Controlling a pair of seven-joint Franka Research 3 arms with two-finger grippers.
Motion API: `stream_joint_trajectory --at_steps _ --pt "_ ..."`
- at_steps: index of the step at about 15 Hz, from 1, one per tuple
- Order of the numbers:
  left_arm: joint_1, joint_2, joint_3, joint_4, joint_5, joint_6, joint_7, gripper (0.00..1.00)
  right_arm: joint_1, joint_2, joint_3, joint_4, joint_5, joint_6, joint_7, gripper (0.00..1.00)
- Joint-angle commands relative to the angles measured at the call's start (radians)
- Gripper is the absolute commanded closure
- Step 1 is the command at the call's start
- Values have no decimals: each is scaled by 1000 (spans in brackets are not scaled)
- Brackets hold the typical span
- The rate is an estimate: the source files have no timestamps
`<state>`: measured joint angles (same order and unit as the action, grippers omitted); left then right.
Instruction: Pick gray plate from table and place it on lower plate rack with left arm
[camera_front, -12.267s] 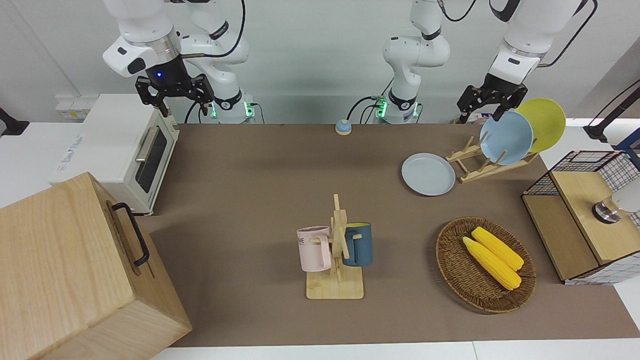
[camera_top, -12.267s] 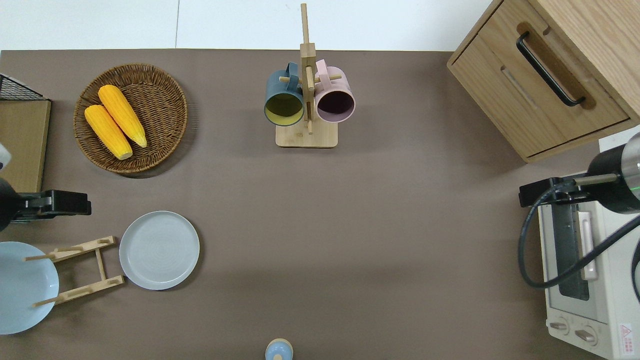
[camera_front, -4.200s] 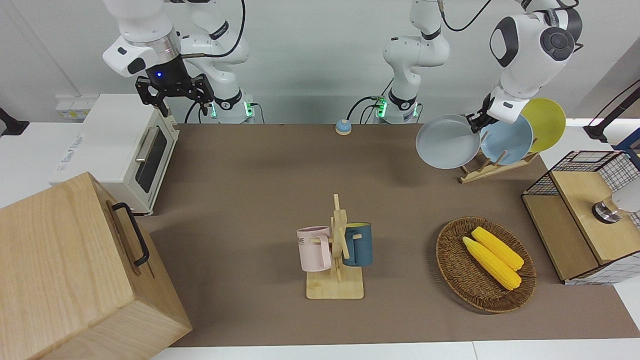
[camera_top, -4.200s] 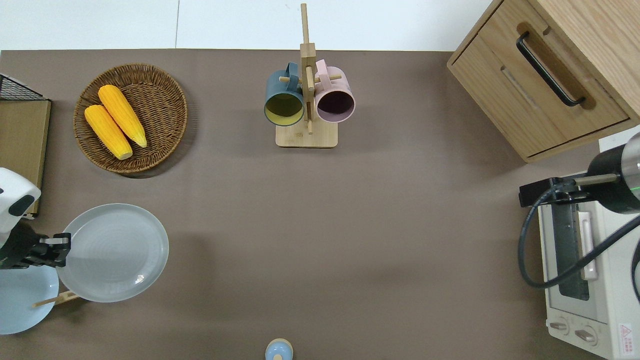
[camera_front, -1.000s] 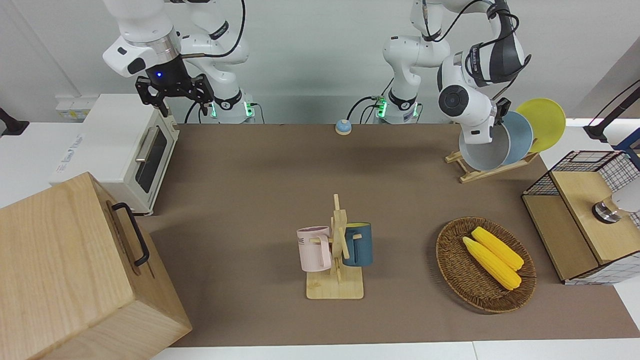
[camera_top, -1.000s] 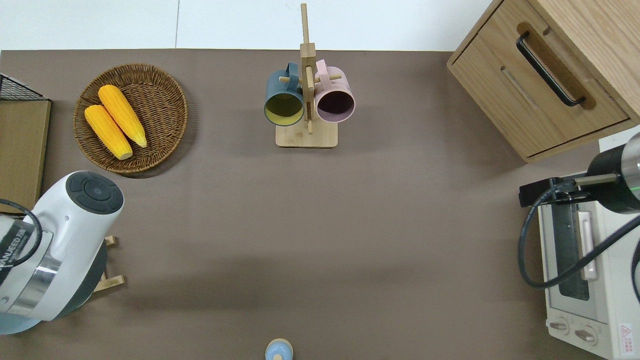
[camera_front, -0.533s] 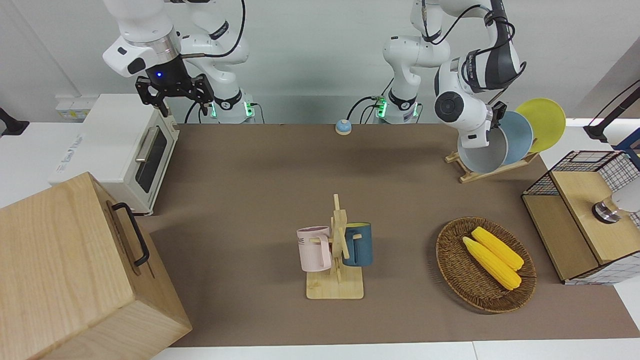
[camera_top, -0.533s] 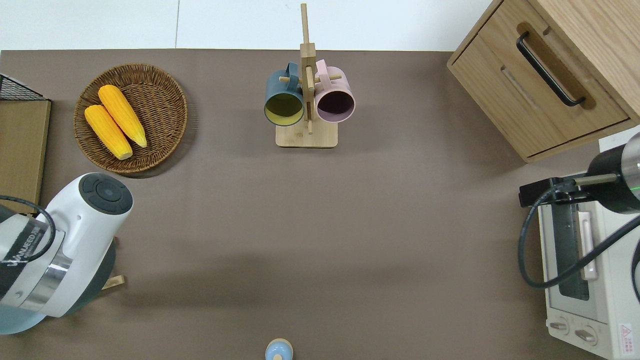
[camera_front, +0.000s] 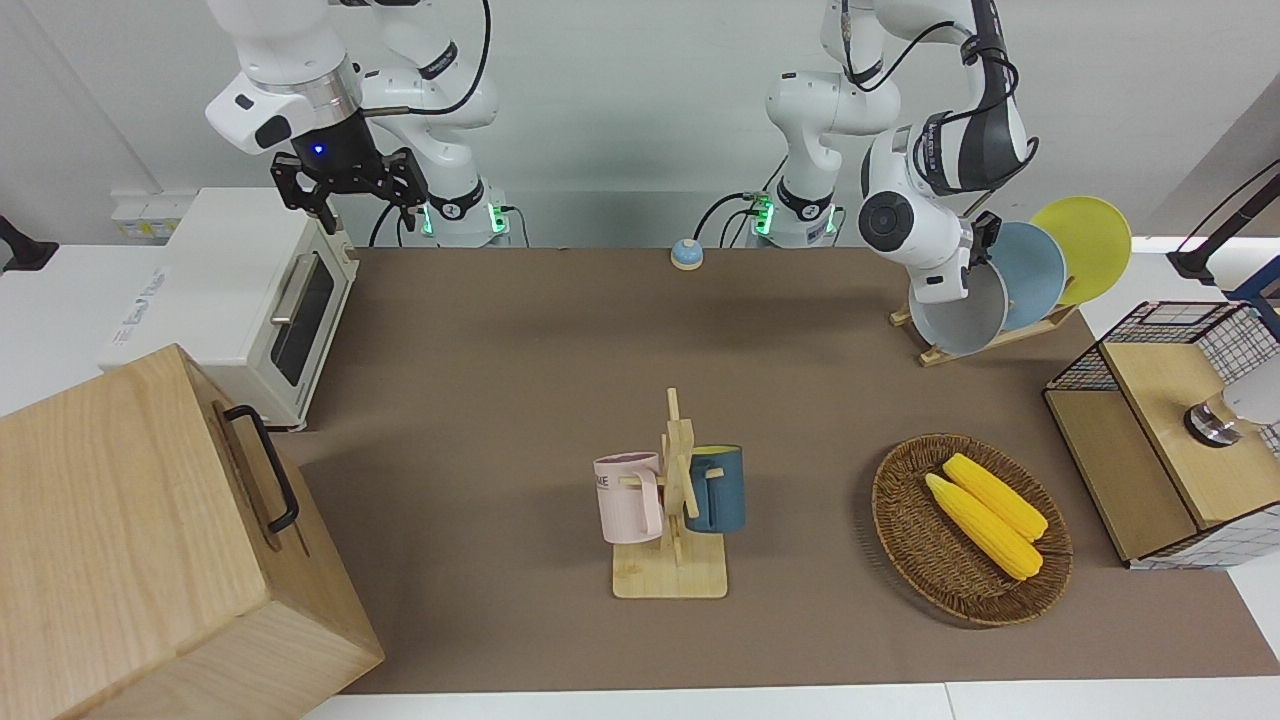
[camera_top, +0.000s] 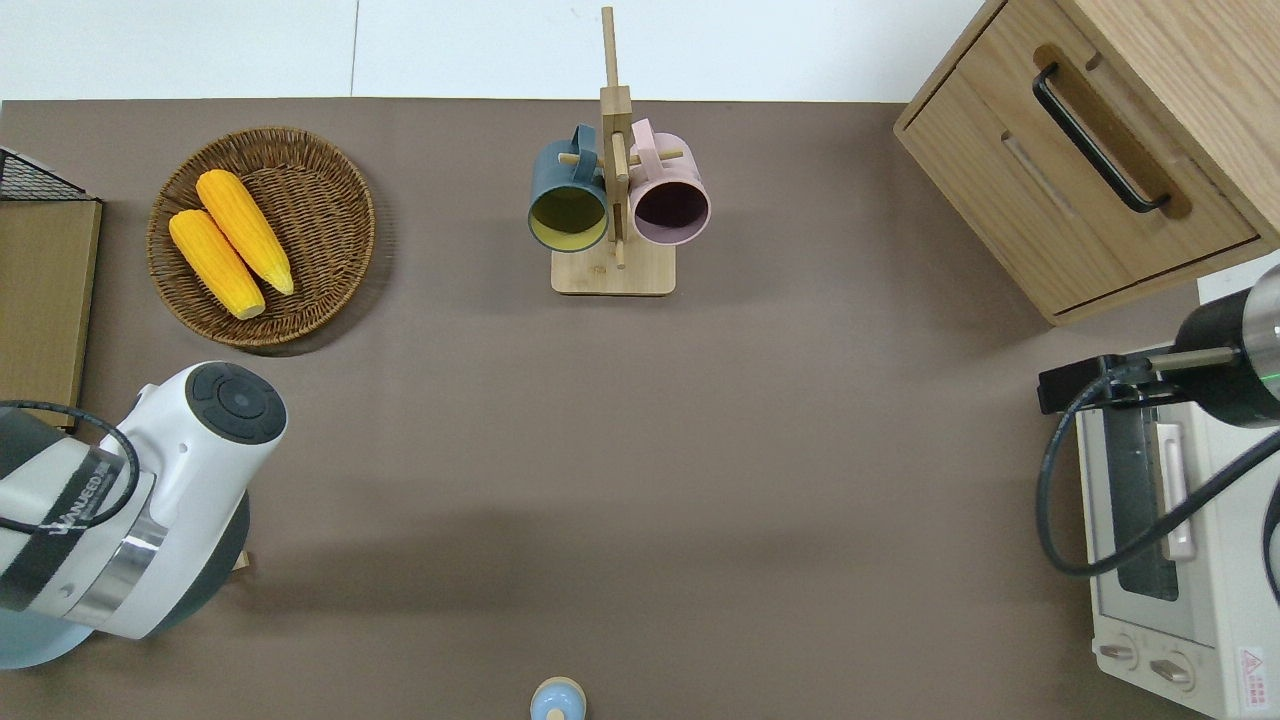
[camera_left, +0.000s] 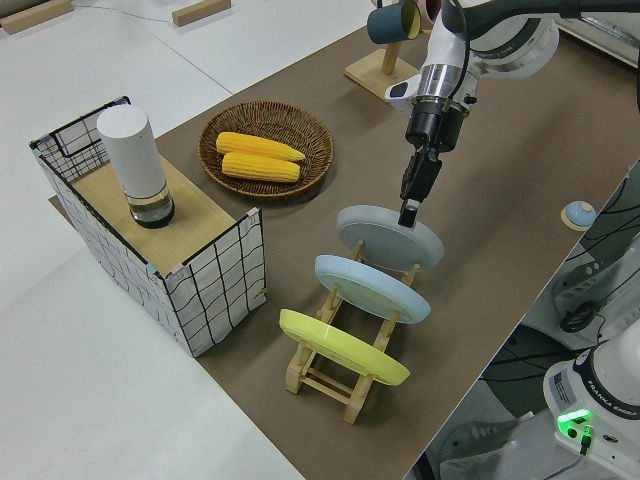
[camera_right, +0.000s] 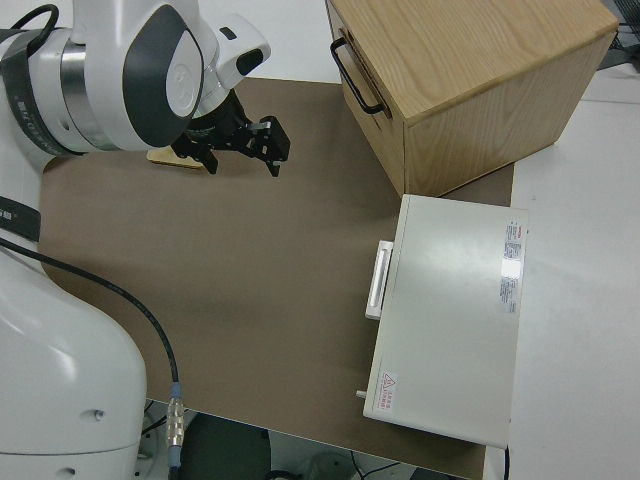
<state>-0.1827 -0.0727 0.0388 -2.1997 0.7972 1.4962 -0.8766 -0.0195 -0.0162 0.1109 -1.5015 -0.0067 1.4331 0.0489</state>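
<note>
On the rack (camera_left: 345, 375), at the left arm's end of the table, the gray plate (camera_left: 390, 236) stood tilted in the lowest slot, the one toward the table's middle, with the blue plate (camera_left: 372, 288) in the next slot and the yellow plate (camera_left: 343, 347) in the highest. The left gripper (camera_left: 411, 208) gripped the gray plate's upper rim, its fingers closed on the edge. The placing step looked nearly done: the plate seemed to sit between the pegs, though whether its full weight rested on the rails could not be told. The next move probably called for the fingers to part just enough to free the rim, then for a lift straight away from the plate, so that neither it nor the blue plate beside it was knocked. In the overhead view the left arm hid both rack and gray plate.

The right gripper (camera_front: 350, 186) was parked, its fingers spread wide and empty.

The basket (camera_front: 900, 530), farther from the robots than the rack, held two corn cobs (camera_front: 985, 515) lying side by side. The mug tree (camera_front: 675, 500) carried a pink mug (camera_front: 628, 498) and a dark blue mug (camera_front: 716, 488), one on each side. The wire crate (camera_left: 215, 285) carried a white cylinder (camera_left: 135, 160) on its wooden top.
</note>
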Motion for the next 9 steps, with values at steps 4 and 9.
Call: stream_joint_trajectory --at_steps 4,9 --pt "-27 -13 7 -29 11 9 -32 997 -25 -2 18 7 19 -16 9 11" --pt "-27 -13 7 -28 11 10 -16 9 -25 -2 18 7 19 -16 9 11"
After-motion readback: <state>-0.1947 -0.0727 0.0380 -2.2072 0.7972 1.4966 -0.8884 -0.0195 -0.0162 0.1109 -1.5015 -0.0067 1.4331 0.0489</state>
